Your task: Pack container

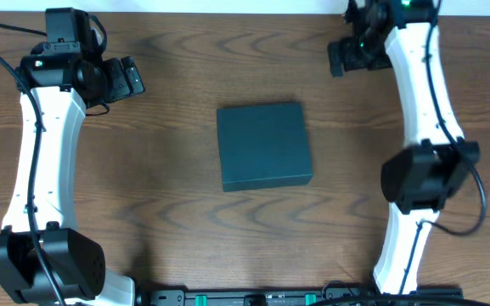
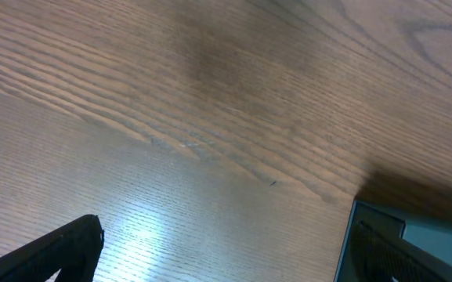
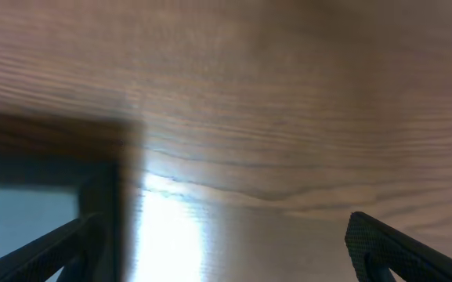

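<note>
The container (image 1: 264, 146) sits closed in the middle of the worktop (image 1: 177, 221), between the two arms. Farther back, the left tool (image 1: 134, 76) hovers wide and empty (the box's corner shows at the edge of its wrist view). The right tool (image 1: 335, 58) also gapes wide, holding nothing.

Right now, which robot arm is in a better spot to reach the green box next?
Probably the right. The right hand sits closer to the closed container than the left hand does. Both look open and empty.
</note>
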